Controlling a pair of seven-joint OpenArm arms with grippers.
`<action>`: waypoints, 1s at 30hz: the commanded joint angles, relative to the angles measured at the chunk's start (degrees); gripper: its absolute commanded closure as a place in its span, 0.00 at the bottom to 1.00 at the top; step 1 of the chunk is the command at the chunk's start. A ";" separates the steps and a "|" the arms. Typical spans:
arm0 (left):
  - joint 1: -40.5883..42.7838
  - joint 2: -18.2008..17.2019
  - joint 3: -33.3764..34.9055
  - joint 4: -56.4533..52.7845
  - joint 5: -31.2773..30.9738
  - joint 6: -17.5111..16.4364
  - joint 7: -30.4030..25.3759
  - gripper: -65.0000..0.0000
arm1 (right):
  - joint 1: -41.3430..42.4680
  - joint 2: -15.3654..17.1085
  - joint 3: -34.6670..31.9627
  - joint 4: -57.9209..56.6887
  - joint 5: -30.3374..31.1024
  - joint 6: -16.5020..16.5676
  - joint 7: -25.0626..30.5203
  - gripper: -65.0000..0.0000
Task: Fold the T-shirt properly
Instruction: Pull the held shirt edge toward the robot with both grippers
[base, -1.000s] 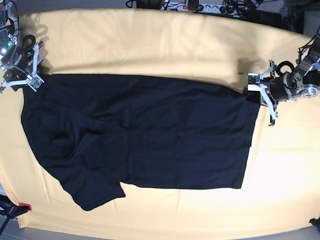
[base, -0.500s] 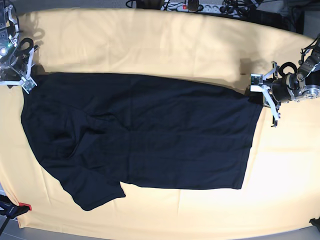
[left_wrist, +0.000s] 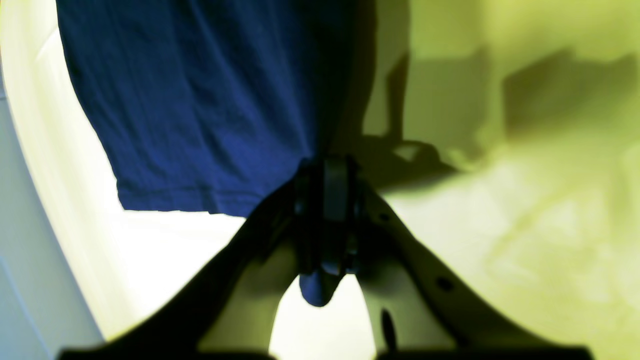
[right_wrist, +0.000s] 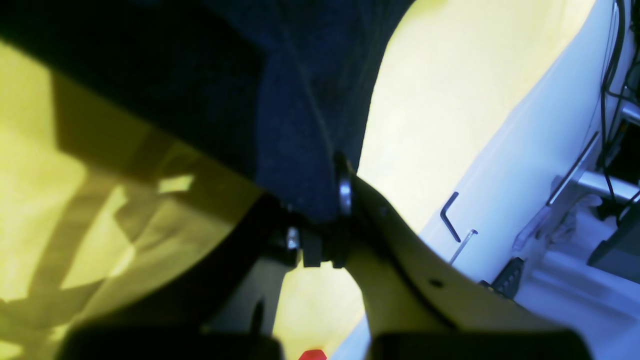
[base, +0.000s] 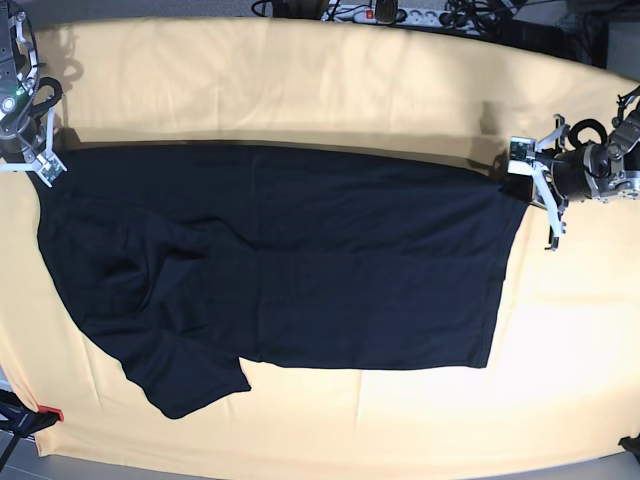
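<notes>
The black T-shirt (base: 290, 260) lies spread across the yellow table (base: 300, 90), hem to the right, one sleeve (base: 190, 385) sticking out at the lower left. Its far edge runs taut and straight between my two grippers. At the shirt's far right corner, my left gripper (base: 522, 182) is shut on the hem; in the left wrist view the jaws (left_wrist: 326, 172) pinch the fabric (left_wrist: 200, 100), and a bit of cloth pokes out behind them. My right gripper (base: 45, 165) is at the far left corner, its jaws (right_wrist: 320, 220) closed with dark cloth (right_wrist: 310, 125) between them.
Cables and a power strip (base: 380, 12) lie beyond the table's far edge. Two hex keys (right_wrist: 452, 220) rest on the white table rim next to my right gripper. A red-tipped object (base: 50, 412) sits at the near left corner.
The right gripper has closed on the shirt's left corner. It has moved outward, and the shirt's far edge is straight and taut.
</notes>
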 joint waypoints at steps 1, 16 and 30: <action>-0.94 -1.88 -0.66 1.31 -1.01 -0.24 -0.26 1.00 | 0.28 1.73 0.68 0.55 -1.14 -0.87 -1.60 1.00; -0.57 -6.84 -0.63 3.56 -1.90 -5.30 -8.39 1.00 | -0.35 2.03 0.70 0.55 7.63 5.18 -14.27 1.00; 8.72 -6.97 -0.66 5.01 -3.58 -5.30 0.24 1.00 | -2.69 1.97 14.88 0.74 31.76 14.32 -20.15 1.00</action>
